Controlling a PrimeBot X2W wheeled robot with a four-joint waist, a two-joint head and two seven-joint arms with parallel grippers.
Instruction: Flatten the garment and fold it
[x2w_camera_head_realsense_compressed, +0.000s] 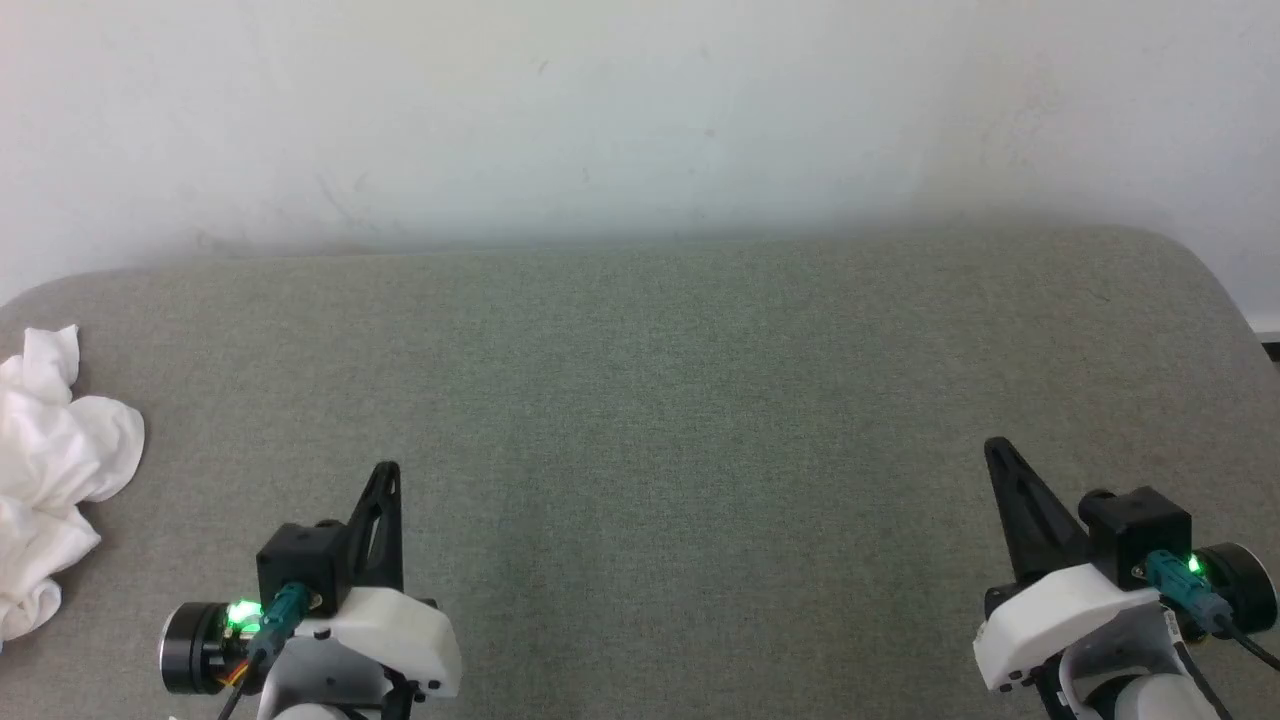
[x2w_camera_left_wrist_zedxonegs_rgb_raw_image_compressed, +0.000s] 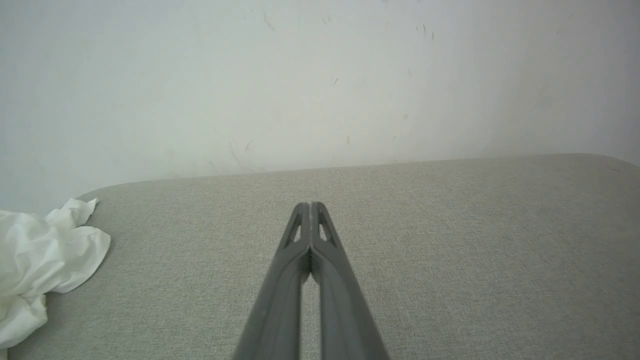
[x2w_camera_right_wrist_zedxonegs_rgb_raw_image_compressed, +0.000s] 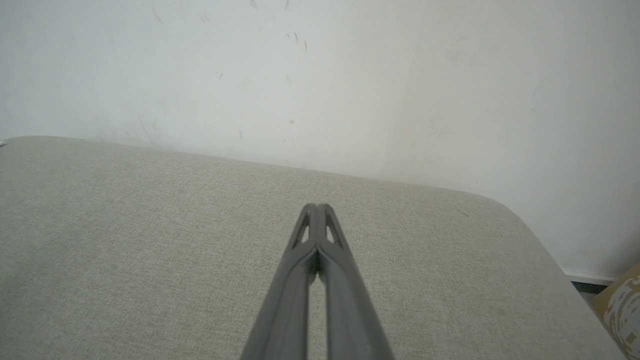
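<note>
The garment (x2w_camera_head_realsense_compressed: 50, 480) lies crumpled at the left edge of the grey upholstered surface (x2w_camera_head_realsense_compressed: 640, 380) and runs out of frame, so its full spread is unclear. The left gripper (x2w_camera_head_realsense_compressed: 388, 470) and right gripper (x2w_camera_head_realsense_compressed: 993, 447) stand well apart, both pinched closed on nothing. Bare fabric stretches between them to the rounded far edge at the wall (x2w_camera_head_realsense_compressed: 640, 110).
</note>
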